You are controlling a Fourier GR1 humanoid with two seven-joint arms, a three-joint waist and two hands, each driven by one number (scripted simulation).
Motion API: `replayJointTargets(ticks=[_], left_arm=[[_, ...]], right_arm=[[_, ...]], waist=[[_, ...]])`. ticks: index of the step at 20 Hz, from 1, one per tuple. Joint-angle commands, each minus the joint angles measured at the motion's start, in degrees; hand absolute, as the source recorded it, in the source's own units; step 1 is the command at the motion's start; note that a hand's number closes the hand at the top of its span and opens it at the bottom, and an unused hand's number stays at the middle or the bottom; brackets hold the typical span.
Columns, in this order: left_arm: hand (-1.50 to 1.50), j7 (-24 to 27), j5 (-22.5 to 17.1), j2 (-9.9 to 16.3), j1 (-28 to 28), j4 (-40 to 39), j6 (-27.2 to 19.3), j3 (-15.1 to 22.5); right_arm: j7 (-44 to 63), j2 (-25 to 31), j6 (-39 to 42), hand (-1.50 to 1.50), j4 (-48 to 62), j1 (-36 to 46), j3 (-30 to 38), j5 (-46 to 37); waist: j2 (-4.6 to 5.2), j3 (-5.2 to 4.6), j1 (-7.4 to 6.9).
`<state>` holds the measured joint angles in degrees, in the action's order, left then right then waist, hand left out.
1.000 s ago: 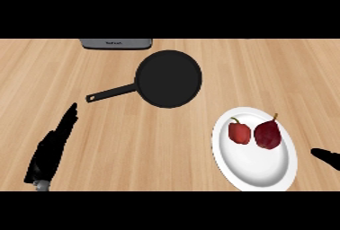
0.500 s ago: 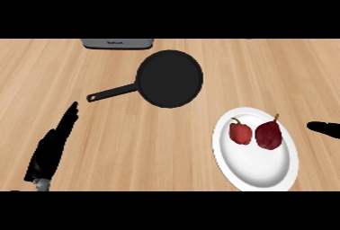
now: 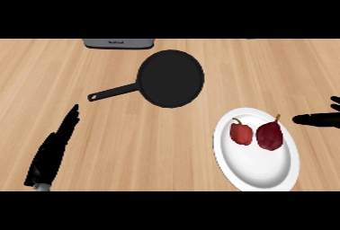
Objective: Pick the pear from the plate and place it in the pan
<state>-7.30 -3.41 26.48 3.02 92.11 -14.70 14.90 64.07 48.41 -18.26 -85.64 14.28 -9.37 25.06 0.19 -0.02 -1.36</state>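
Right hand (image 3: 320,118) open, empty, beside plate (image 3: 260,173) w/ pear (image 3: 270,135); pan (image 3: 171,77) apart

right hand (image 3: 319,119): running off view's right edge, only fingertips showing | grey box (image 3: 119,43) at counter's far edge: top being cut off | plate (image 3: 256,173): near rim being clipped

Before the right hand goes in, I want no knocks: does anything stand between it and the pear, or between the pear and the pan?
Nothing visible does between the hand and the pear. The right hand is just right of the pear on the plate; bare counter lies toward the pan. A second red fruit sits beside the pear on that side, partly in the way.
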Motion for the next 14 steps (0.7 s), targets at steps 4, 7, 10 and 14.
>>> replayJointTargets(ticks=[4, 7, 10, 14], left_arm=[[0.0, 1.6, 2.4, -2.9, 1.1, -1.3, -0.6, 0.5], [0.0, 0.8, -0.5, 0.6, 2.2, 0.8, 3.0, -3.9], [0.0, 0.3, 1.9, -1.3, 0.7, 0.2, 1.3, -2.5], [0.0, -0.5, 3.3, -3.5, 0.4, -0.6, 0.6, -1.9]], right_arm=[[7.2, -1.1, 6.8, -1.5, 3.5, 4.4, -3.1, 1.5], [2.9, -4.6, 7.8, -1.5, 10.9, 6.6, -3.2, 0.4], [8.8, -4.4, 8.5, -1.5, 11.6, 10.1, -5.8, 0.8], [10.2, -6.1, 6.6, -1.5, 9.3, 9.0, -7.2, 0.5]], waist=[[-0.15, -0.01, 0.86], [-0.1, 0.02, 0.44], [-0.09, 0.0, 0.34], [-0.24, -0.01, 1.03]])
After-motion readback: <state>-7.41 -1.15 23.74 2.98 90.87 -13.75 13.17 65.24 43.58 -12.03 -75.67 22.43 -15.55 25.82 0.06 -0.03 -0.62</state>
